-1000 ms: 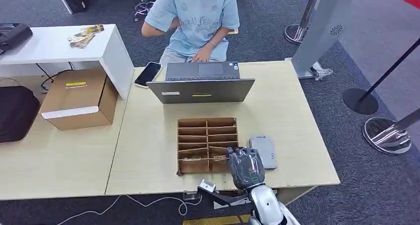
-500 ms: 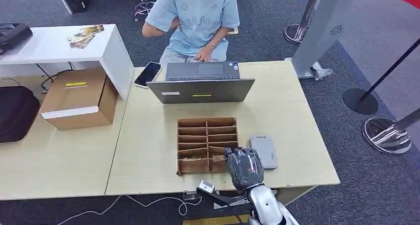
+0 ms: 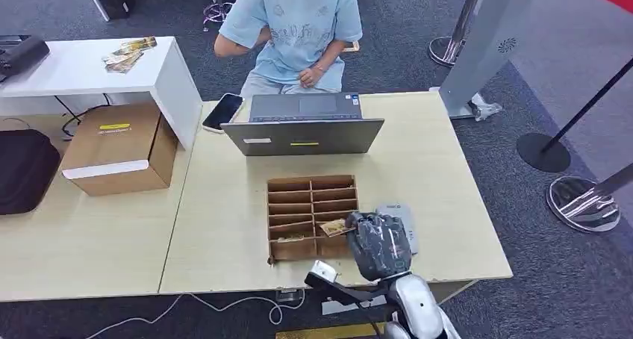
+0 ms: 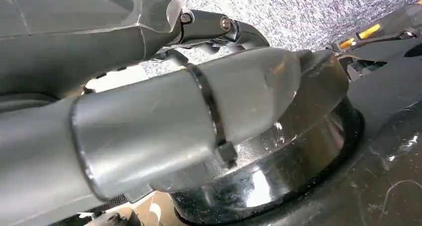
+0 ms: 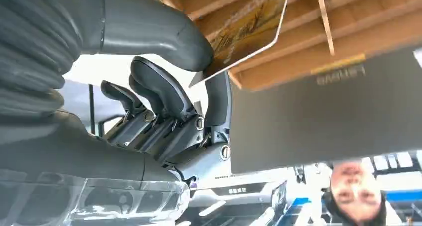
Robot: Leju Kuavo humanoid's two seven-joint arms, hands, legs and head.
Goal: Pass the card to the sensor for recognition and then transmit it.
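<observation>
Right hand pinches the card between thumb and finger, just clear of the cardboard organizer; the sensor lies right beside it; best keep the card flat and carry it over squarely.

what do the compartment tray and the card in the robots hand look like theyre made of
Compartment tray: likely corrugated cardboard, matte brown, with thin slotted dividers. Card: probably plastic or coated paper, thin and stiff, with a glossy golden print and a white edge, pinched by the right hand.
</observation>
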